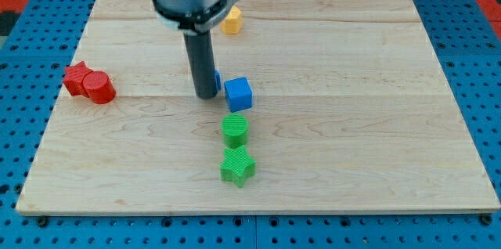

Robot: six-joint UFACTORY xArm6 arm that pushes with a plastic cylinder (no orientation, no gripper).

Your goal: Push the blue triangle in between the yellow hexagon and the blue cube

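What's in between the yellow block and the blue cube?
In the camera view, my rod stands there, its tip just to the view's left of the blue cube. A sliver of blue, likely the blue triangle, peeks behind it, below the yellow hexagon.

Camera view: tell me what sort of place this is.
Probably a robotics lab bench. A wooden board lies on a blue pegboard, small blocks such as the blue cube sit on it, and my tip rests just left of that cube.
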